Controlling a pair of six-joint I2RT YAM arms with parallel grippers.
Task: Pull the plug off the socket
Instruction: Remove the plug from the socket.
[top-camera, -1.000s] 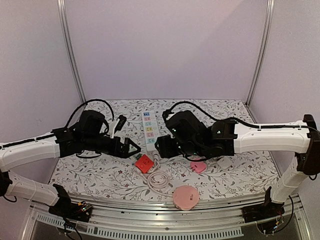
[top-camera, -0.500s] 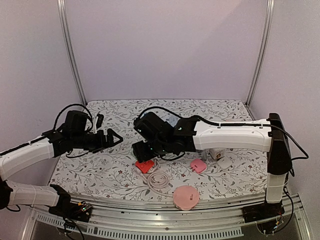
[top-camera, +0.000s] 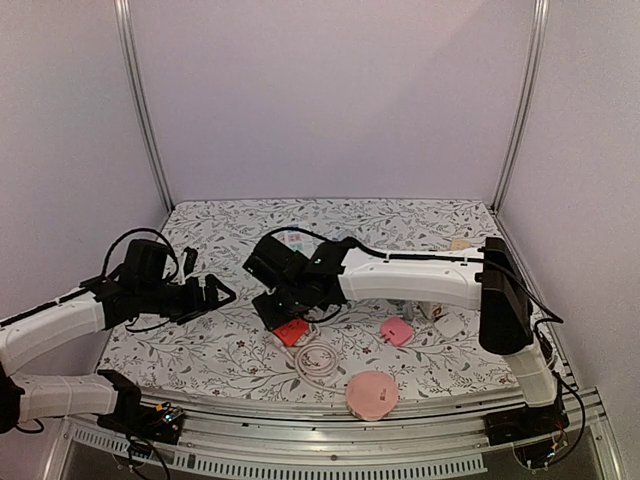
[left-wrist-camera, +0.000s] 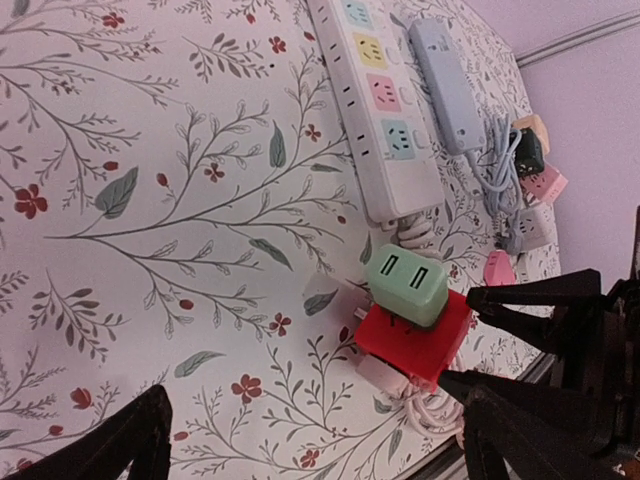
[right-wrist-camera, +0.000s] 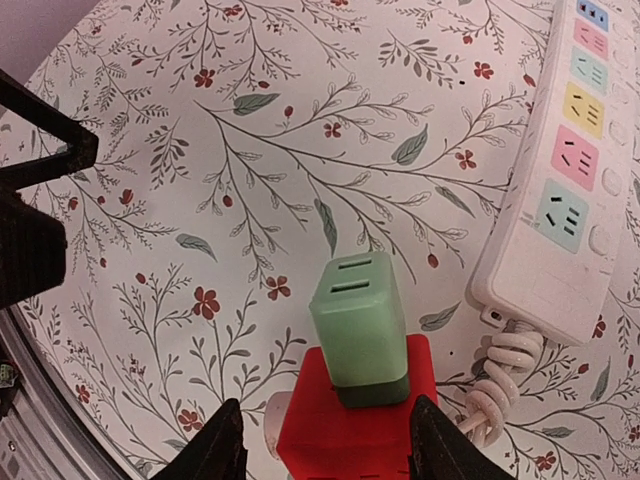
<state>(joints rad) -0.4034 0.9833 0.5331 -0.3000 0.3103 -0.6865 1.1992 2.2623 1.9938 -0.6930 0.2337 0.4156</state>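
**Right claw (right-wrist-camera: 325, 445) straddles socket (right-wrist-camera: 355, 425) on floral tabletop (right-wrist-camera: 300, 150)**
The green plug (right-wrist-camera: 358, 330) sits in the red socket, with the right claw's jaws open on either side. Seen from above, the left claw (top-camera: 215, 295) gapes wide at the socket's 9 o'clock. The strip (right-wrist-camera: 565, 190) lies at the plug's 1 o'clock.

Tablecloth (right-wrist-camera: 250, 150): white ground, grey-green leaf sprigs, small red flowers; plug (right-wrist-camera: 358, 325): pale mint green, darker green base; socket cube (right-wrist-camera: 345, 425): bright red; power strip (right-wrist-camera: 530, 250): white body, outlets blue, pink, green, yellow, pink, teal; second strip (left-wrist-camera: 447, 85): pale blue-grey; coiled cable (top-camera: 318, 362): white; round disc (top-camera: 372, 393): pink.
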